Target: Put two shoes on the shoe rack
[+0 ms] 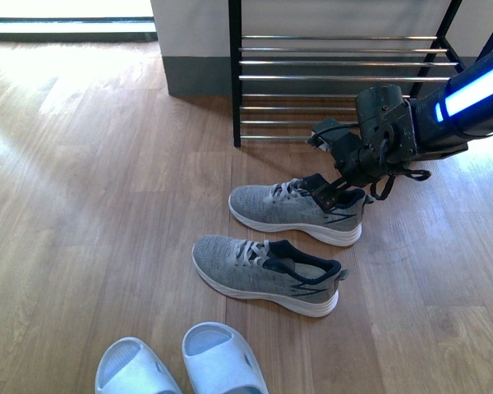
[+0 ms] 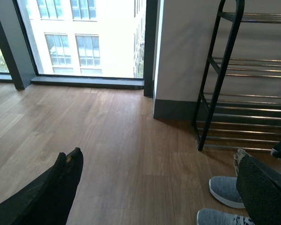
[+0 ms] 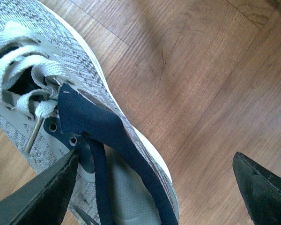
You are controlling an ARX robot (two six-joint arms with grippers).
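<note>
Two grey knit sneakers lie on the wood floor in front of the shoe rack [image 1: 337,78]: the far shoe [image 1: 287,209] and the near shoe [image 1: 259,275]. My right gripper [image 1: 337,193] is down at the far shoe's heel opening, open. In the right wrist view its jaws straddle the navy collar [image 3: 112,140]: one finger [image 3: 42,197] is over the shoe's inside, the other finger [image 3: 262,187] over bare floor. My left gripper [image 2: 161,187] hangs open above the floor with nothing in it, and both sneaker toes [image 2: 225,190] show beside it.
Two pale slide sandals [image 1: 222,361] lie at the near edge. The rack [image 2: 234,93] stands against a white wall with a grey skirting [image 1: 193,74]. A floor-level window [image 2: 84,37] is to the left.
</note>
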